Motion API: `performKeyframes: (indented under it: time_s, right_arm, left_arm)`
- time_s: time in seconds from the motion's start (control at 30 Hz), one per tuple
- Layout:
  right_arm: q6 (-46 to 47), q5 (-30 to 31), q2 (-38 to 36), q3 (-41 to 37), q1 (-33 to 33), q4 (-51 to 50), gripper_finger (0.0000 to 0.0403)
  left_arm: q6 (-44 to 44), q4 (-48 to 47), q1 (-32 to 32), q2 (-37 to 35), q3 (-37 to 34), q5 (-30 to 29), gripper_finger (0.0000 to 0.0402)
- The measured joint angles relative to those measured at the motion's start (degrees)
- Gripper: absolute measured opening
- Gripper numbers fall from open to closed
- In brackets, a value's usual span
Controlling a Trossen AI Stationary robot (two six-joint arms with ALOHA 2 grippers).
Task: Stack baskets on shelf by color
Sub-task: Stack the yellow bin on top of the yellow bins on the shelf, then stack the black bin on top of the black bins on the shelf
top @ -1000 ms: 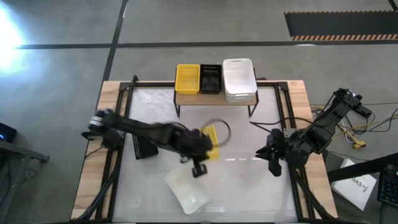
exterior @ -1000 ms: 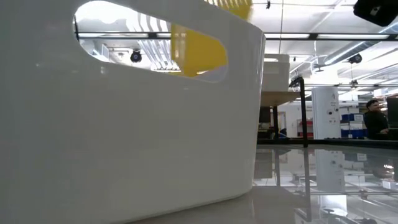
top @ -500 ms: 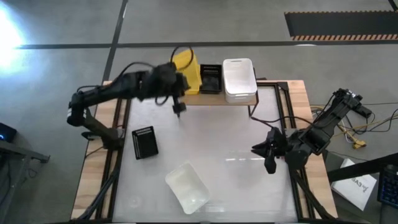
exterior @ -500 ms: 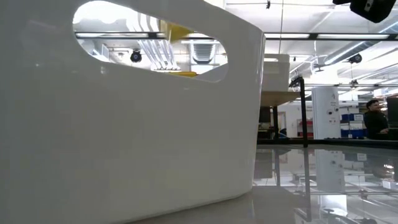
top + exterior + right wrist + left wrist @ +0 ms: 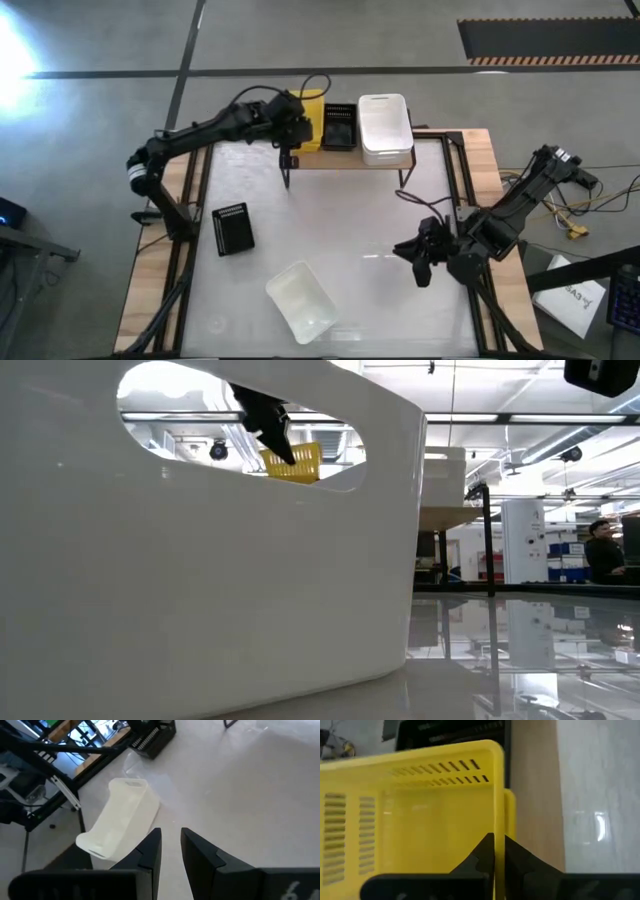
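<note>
- The left gripper (image 5: 291,127) is over the left end of the shelf (image 5: 385,160), its fingers pinched on the wall of a yellow basket (image 5: 420,825).
- In the left wrist view that basket sits almost squarely above a second yellow basket (image 5: 509,827) already on the shelf; only a thin edge of the lower one peeks out on the side toward the bare wood. The held basket's long sides run the same way as the lower one's.
- Judged from this, the coming move is mostly a straight drop, with a slight nudge toward that exposed edge.
- A black basket (image 5: 339,126) stands just beside the yellow pair, and a white basket (image 5: 384,128) beyond it on the shelf.
- On the table, a loose black basket (image 5: 231,229) lies nearer the left arm.
- A loose white basket (image 5: 300,300) lies between the arms.
- The right gripper (image 5: 418,262) hangs well above the table, fingers slightly parted and empty, pointing toward the loose white one.
</note>
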Motion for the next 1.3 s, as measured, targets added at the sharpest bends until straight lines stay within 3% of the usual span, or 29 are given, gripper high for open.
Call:
performKeyframes:
  time_s: [0.5,0.8,1.0,1.13,1.3]
  right_arm:
    - [3.01,-0.13,7.31,0.0,0.0,4.3,0.0066]
    - [0.26,-0.07,5.83,0.0,0.0,3.92,0.0066]
    - [-0.16,-0.04,5.28,0.0,0.0,3.5,0.0066]
    - [-0.16,-0.04,5.43,0.0,0.0,3.56,0.0066]
    - [-3.05,-0.01,6.64,0.0,-0.13,3.52,0.0066]
  left_arm:
    - [0.4,-2.66,0.02,0.84,-0.75,-0.52,0.0007]
    - [-0.27,-2.87,0.02,0.71,2.59,1.12,0.0114]
    - [-10.76,-3.31,0.02,0.52,5.25,3.89,0.0162]
    - [-23.01,-9.21,-1.27,-0.66,5.49,11.29,0.0156]
    - [-32.78,-20.08,-9.29,-4.89,4.21,11.4,0.013]
